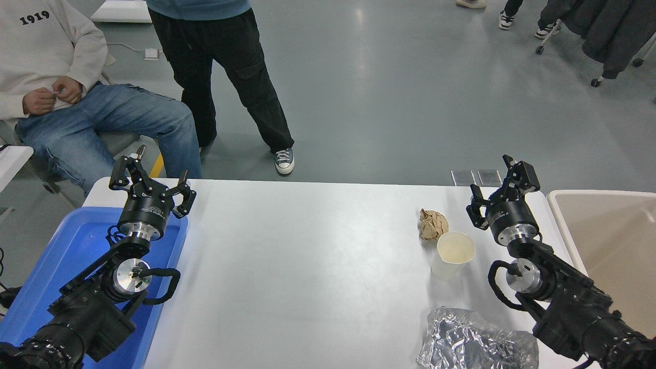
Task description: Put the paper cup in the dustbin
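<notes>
— Cup first: where does it stand, seen from the head camera?

— Upright on the white table (307,246), mouth up, the paper cup (452,254) sits toward my right side. A crumpled brown paper ball (433,224) lies just beyond it, touching or nearly so; I cannot tell which. A sheet of crinkled silver foil (474,341) lies nearer me, apart from the cup.

— And your working hand?

— My right gripper (496,190) hovers just to the right of the cup and a little beyond it, fingers spread, holding nothing. I judge it is placed there so it can drop in from the side and close around the cup wall without nudging the paper ball.

— Where must the cup go?

— Into the dustbin (564,225), the beige bin off the table's right edge, close beside my right arm. That makes for a short carry, which is likely why this arm takes the job.

— The other arm?

— My left gripper (149,182) is parked at the lower left above the blue tray (61,256), fingers apart and empty, well away from the work.

— Anyone nearby?

— One seated person (77,102) and one standing person (225,77) beyond the far edge, neither reaching in.

— Progress?

— The grasp has not begun. A thin paper wall may crush or tip, so a gentle squeeze seems wise.
</notes>
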Available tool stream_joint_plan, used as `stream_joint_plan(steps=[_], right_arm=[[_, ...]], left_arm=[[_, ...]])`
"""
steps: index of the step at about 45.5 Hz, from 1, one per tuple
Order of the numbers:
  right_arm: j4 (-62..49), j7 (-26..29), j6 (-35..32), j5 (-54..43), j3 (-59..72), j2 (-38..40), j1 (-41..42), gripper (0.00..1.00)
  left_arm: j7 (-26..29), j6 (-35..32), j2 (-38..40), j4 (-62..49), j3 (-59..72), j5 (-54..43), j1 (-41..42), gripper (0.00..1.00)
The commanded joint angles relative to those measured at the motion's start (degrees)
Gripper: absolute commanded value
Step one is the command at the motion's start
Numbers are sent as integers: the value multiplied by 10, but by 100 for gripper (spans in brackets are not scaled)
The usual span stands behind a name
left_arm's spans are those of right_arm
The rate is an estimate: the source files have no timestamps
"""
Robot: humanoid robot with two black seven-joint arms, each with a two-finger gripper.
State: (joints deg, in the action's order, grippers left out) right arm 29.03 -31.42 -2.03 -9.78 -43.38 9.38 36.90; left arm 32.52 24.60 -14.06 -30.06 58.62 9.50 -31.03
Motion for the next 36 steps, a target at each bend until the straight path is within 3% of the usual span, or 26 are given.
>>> stream_joint_plan(steps=[1, 36], right_arm=[[-1, 0, 6, -3, 18, -2, 7, 100], [-7, -6, 21, 6, -14, 13, 2, 100]], left_arm=[[-1, -1, 0, 0, 0, 0, 0, 100], [0, -1, 0, 0, 0, 0, 0, 100]])
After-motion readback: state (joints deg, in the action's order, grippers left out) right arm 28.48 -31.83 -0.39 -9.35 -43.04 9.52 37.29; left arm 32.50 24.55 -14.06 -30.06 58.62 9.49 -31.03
